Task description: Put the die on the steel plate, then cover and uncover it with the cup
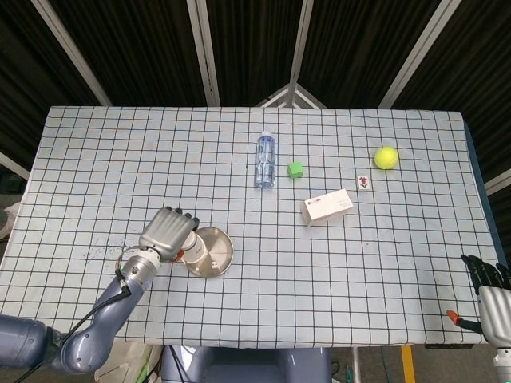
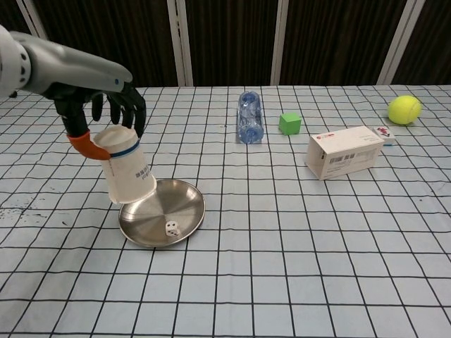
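While the left hand point(image 2: 106, 113) grips a white paper cup point(image 2: 127, 172) upside down and tilted, the cup hangs over the left edge of the steel plate point(image 2: 180, 205) — mouth angled toward the dish. A small white die point(image 2: 171, 228) sits on the plate, uncovered, near its front rim. Farther back lie a clear bottle point(image 2: 249, 117), a green cube point(image 2: 289, 123), a white box point(image 2: 345, 151) and a yellow tennis ball point(image 2: 404, 110). At the table's near right corner, the right hand point(image 1: 489, 289) rests empty, fingers apart.
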{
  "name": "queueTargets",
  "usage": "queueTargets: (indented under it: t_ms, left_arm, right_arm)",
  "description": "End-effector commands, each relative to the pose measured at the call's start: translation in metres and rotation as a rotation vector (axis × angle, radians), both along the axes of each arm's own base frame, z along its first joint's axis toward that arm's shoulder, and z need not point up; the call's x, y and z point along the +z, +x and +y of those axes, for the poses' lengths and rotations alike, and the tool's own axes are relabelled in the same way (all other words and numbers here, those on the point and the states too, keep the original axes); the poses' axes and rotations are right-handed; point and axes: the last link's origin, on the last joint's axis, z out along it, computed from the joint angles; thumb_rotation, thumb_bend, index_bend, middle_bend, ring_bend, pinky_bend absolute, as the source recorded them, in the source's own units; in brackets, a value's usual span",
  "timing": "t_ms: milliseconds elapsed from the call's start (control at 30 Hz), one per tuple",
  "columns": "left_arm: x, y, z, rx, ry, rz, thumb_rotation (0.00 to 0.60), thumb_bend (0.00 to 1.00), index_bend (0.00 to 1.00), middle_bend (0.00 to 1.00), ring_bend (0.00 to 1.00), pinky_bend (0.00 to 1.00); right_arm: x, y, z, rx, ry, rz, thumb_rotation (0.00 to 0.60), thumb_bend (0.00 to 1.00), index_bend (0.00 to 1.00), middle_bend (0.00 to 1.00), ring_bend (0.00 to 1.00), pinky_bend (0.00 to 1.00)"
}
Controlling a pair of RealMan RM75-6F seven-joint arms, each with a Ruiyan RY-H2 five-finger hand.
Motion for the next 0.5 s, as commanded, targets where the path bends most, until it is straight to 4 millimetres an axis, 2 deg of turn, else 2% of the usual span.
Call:
queueTargets:
  t_ms: [33,167,500]
  left_arm:
    - [-0.016,-0.001,0.001,-0.023,-0.004,0.024,0.600,0.47,0.39,0.38,0.27,0.31]
    - [-0.029,-0.003,0.002,-0.033,-0.003,0.038,0.600,0.47,0.39,0.38,0.27,0.31]
    - [-0.043,-0.003,0.003,-0.071,0.016,0.004,0.600,0.47,0.39,0.38,0.28,0.31]
  right_arm:
    - [0.000,0.000,0.000,0.000,-0.002,0.001,0.600,0.04,0.11,0.12,0.13,0.07]
    - [0.002,-0.001,-0.001,0.000,-0.009,-0.001,0.600,0.04,0.11,0.12,0.13,0.07]
    - [0.003,0.000,0.000,0.003,-0.012,-0.003,0.600,0.04,0.11,0.12,0.13,0.07]
